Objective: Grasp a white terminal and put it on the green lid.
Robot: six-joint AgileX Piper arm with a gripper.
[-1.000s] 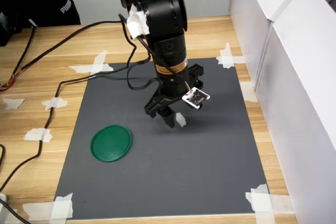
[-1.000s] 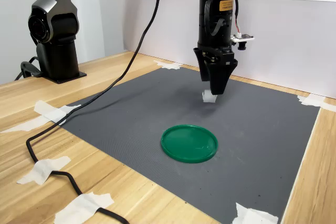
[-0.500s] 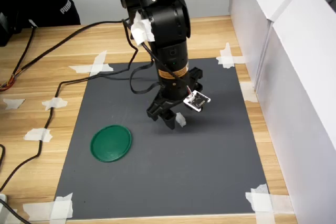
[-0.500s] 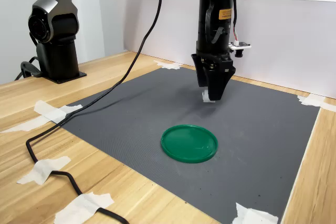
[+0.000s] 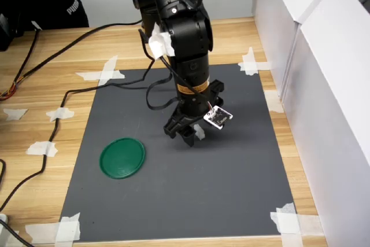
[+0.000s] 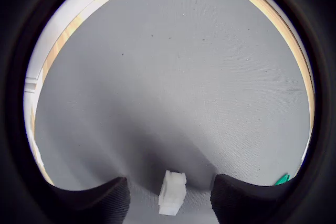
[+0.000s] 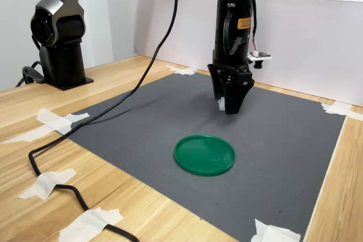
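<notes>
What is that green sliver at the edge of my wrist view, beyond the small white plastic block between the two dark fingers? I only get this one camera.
Observer: It is a flat round dark-green plastic lid. It lies whole on the dark grey mat, to the first exterior view's left of the gripper and apart from it.
Operator: Is anything on it?
Observer: No, its top is bare in both exterior views.
Operator: And what carries my camera?
Observer: A black arm, standing nearly upright, with its fingertips low at the small white plastic block.
</notes>
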